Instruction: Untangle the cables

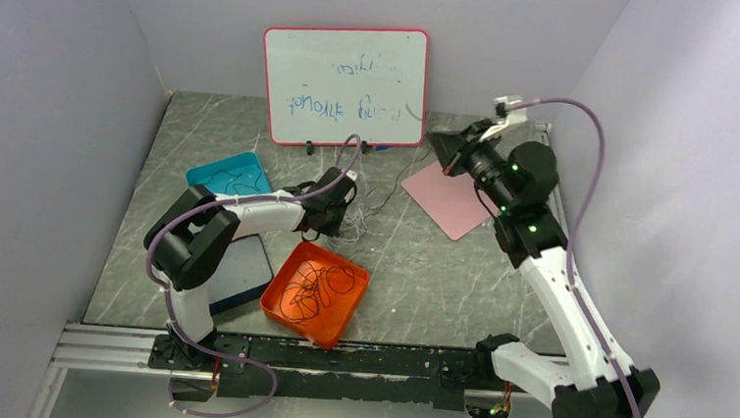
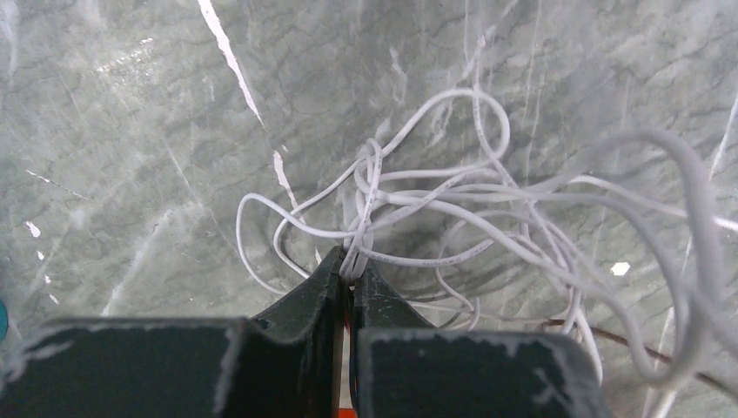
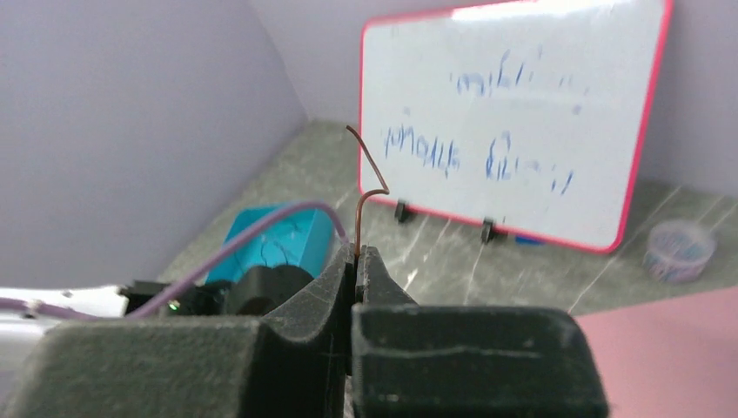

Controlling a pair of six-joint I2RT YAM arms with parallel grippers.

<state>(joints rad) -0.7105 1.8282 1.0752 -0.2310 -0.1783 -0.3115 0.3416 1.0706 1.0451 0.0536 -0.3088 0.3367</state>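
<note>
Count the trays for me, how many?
3: a teal tray back left, an orange tray near the front, a dark blue tray partly hidden under the left arm.

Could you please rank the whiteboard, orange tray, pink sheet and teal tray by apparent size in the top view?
1. Whiteboard
2. Orange tray and pink sheet, too alike to rank
3. Teal tray, partly hidden

Whiteboard (image 1: 343,86), orange tray (image 1: 291,324), pink sheet, teal tray (image 1: 213,172)
</note>
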